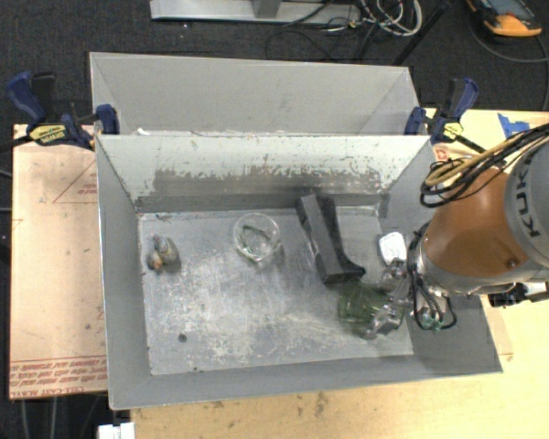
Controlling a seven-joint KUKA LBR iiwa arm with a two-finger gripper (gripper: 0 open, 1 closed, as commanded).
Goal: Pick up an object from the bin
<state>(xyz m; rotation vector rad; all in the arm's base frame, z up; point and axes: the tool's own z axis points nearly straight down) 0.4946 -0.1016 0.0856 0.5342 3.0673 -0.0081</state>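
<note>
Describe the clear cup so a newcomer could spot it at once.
In the grey bin, look at the floor just below the back wall's middle. The clear cup sits there, left of the dark block; it alone is round and colourless.

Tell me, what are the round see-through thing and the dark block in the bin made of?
The round see-through cup looks like clear plastic or glass: the bin floor shows through it, with bright glints. The dark block looks matte, perhaps foam or rubber; no shine.
</note>
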